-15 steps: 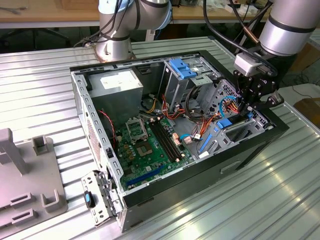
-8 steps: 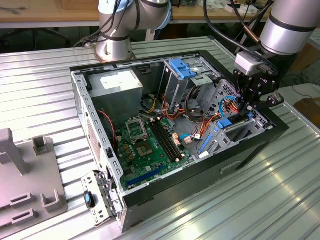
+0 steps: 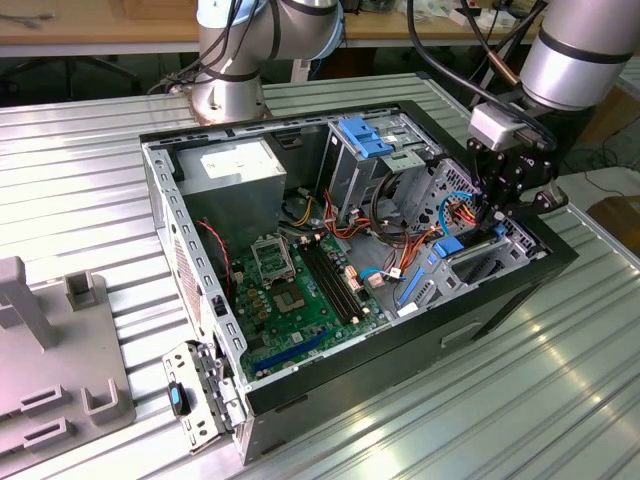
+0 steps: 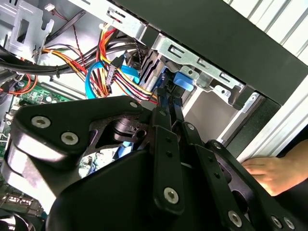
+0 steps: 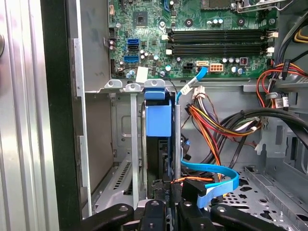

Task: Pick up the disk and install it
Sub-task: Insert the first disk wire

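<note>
First wrist view: gripper (image 5: 166, 204) pinching the disk (image 5: 158, 115) edge-on in its metal bay (image 5: 131, 144), drive body mostly hidden.

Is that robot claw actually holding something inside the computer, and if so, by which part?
It appears so: the gripper has its jaws closed on the blue-framed disk, gripping the edge that sticks out of the metal drive bay. The contact itself is partly hidden.
</note>
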You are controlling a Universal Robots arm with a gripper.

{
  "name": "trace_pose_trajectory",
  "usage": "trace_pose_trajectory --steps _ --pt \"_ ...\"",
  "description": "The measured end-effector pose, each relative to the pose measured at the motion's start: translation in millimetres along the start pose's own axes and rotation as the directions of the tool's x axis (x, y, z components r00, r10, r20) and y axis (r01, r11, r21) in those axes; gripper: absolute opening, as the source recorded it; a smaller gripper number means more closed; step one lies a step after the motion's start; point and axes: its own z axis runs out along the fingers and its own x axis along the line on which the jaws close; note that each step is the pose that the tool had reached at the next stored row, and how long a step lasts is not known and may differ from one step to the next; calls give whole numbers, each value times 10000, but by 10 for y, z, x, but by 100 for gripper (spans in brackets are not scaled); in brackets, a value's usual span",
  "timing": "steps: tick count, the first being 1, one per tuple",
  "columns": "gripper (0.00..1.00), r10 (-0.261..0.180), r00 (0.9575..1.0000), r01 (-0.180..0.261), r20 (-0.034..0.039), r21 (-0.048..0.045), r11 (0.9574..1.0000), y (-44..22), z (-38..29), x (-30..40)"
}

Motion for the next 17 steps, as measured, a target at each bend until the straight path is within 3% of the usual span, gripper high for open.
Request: trace_pose_trajectory --steps 4,8,11,12,14,17 --pt "16 -16 10000 16 11 2 10000 9 -3 3" --pt "16 -6 9999 6 103 -41 10000 22 93 1" --pt "18 -3 9999 4 129 -39 10000 23 106 0" --pt "24 -4 9999 5 120 -40 10000 22 101 0" --pt "24 -5 9999 5 117 -41 10000 19 70 2" --pt "24 -4 9999 4 116 -40 10000 5 -33 10"
